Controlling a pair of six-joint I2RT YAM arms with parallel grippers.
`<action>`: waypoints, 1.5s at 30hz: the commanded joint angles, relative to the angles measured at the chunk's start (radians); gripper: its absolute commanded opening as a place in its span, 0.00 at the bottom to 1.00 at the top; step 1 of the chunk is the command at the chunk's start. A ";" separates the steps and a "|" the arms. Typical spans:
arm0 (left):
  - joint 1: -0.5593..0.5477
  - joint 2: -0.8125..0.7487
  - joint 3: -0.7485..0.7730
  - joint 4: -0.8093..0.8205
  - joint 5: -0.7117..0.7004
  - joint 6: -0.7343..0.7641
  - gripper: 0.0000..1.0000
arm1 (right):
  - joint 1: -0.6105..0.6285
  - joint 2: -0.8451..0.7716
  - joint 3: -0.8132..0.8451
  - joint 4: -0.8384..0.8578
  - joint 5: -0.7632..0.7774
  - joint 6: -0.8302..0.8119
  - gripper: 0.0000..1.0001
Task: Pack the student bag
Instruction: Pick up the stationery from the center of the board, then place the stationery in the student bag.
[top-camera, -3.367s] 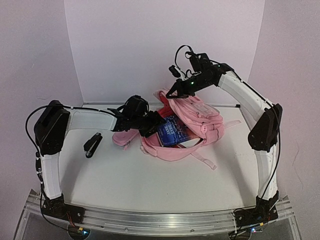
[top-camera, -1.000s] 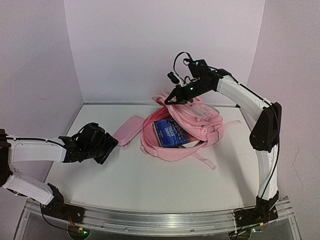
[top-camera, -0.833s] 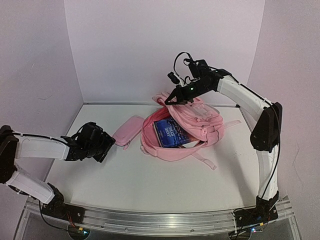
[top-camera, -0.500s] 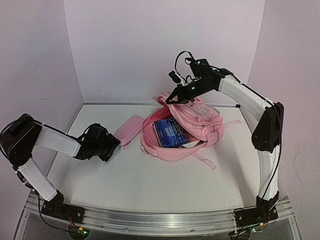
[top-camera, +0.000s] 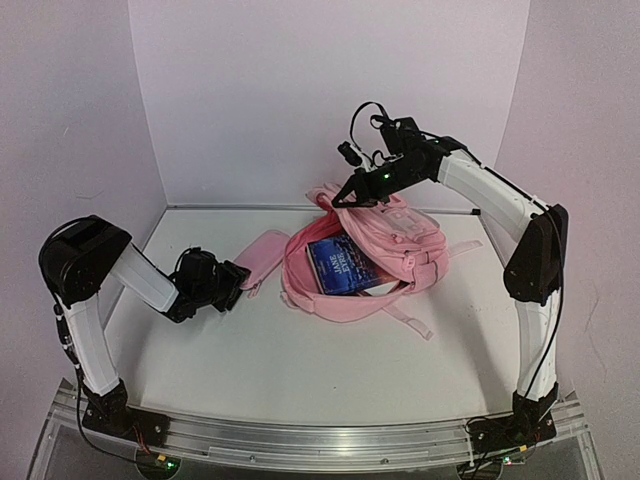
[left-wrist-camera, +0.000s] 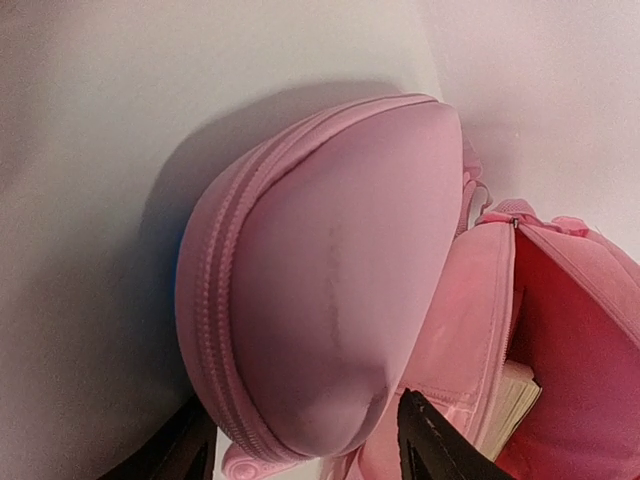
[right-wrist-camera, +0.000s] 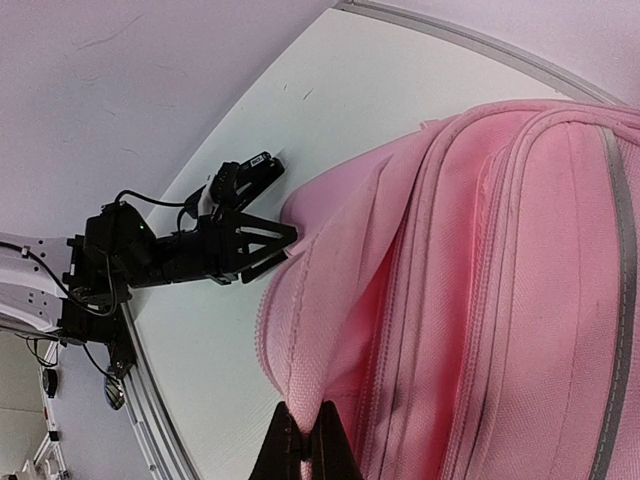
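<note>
The student bag (top-camera: 400, 240), a large soft pink fabric backpack, is seen lying toward the far edge of the white table (top-camera: 300, 370), right of the middle. Its main compartment gapes toward the near-left. A blue book (top-camera: 345, 265) with pale lettering is lodged in that opening, partly exposed. The bag's upper rim is pinched by the right gripper (right-wrist-camera: 300, 440), whose jaws are closed tight on a fold of the pink fabric, and the rim is held lifted. This grip, the bag and the book are unchanged from a second ago.

A rounded pink zipped pouch (left-wrist-camera: 330, 290) of smooth material lies just left of the bag, touching its side, and is slanted toward the table's left edge. The change is found on the left. A second ago the left arm was stretched in from the left edge, with its pincer close to the pouch. Now the elbow is bent and the left gripper (top-camera: 232, 277) has been brought down to the pouch's near end. Its jaws are parted on either side of that end (narrower than they were a second ago). Whether the fingers (left-wrist-camera: 440, 450) press the pouch yet cannot be told.
</note>
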 joint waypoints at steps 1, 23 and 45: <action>0.015 0.091 0.023 0.007 0.042 -0.029 0.51 | -0.003 -0.083 0.016 0.049 -0.019 -0.015 0.00; 0.016 -0.518 0.054 -0.469 0.050 0.118 0.00 | -0.023 -0.066 0.058 0.043 -0.045 -0.008 0.00; -0.052 -0.214 0.509 -0.690 0.363 0.163 0.00 | -0.027 -0.095 0.015 0.040 -0.151 -0.052 0.00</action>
